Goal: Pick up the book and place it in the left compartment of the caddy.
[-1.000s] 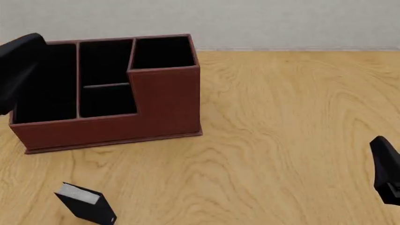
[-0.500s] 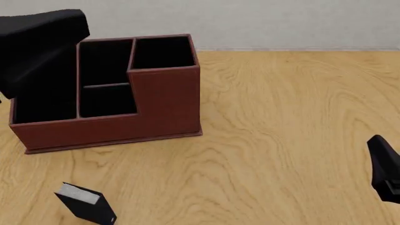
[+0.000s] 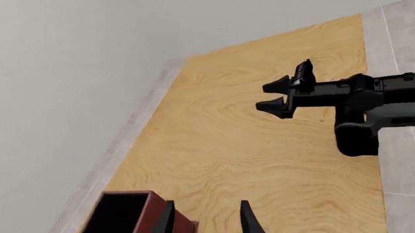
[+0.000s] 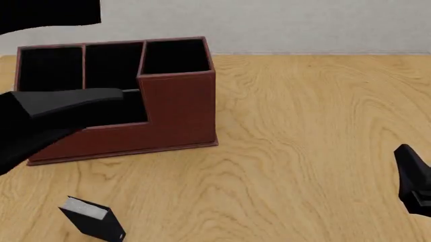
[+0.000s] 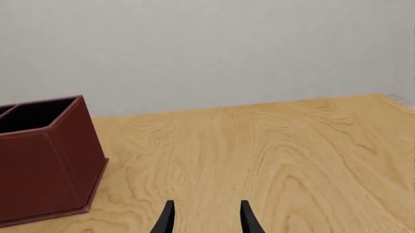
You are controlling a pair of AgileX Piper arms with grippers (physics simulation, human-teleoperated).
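Front view: the caddy (image 4: 114,96) stands on the far left part of the table (image 4: 303,126), with its left compartment (image 4: 50,68) open and holding nothing that can be seen. The book (image 4: 93,220) lies on the table at the near left edge of the scene, well in front of the caddy, its pale page edge facing up and to the left.

Change over the last second: the left arm (image 4: 54,113) has swung from the far left corner, above the caddy, to a position across the caddy's front left, where it now hides the near part of the left compartment. The book has not moved, and the right gripper (image 4: 414,181) has stayed at the near right edge. The swing likely begins the reach toward the book; no grasp has been made.

Left wrist view: the left gripper (image 3: 207,218) shows two fingertips spread apart with nothing between them. It points across the table toward the right arm, over the tall corner of the caddy, so the book lies outside its view and well apart from its jaws, nearer and lower in the scene.

Right wrist view: the right gripper's fingertips are also spread and hold nothing. They face the far wall (image 5: 207,48), with the caddy to their left.
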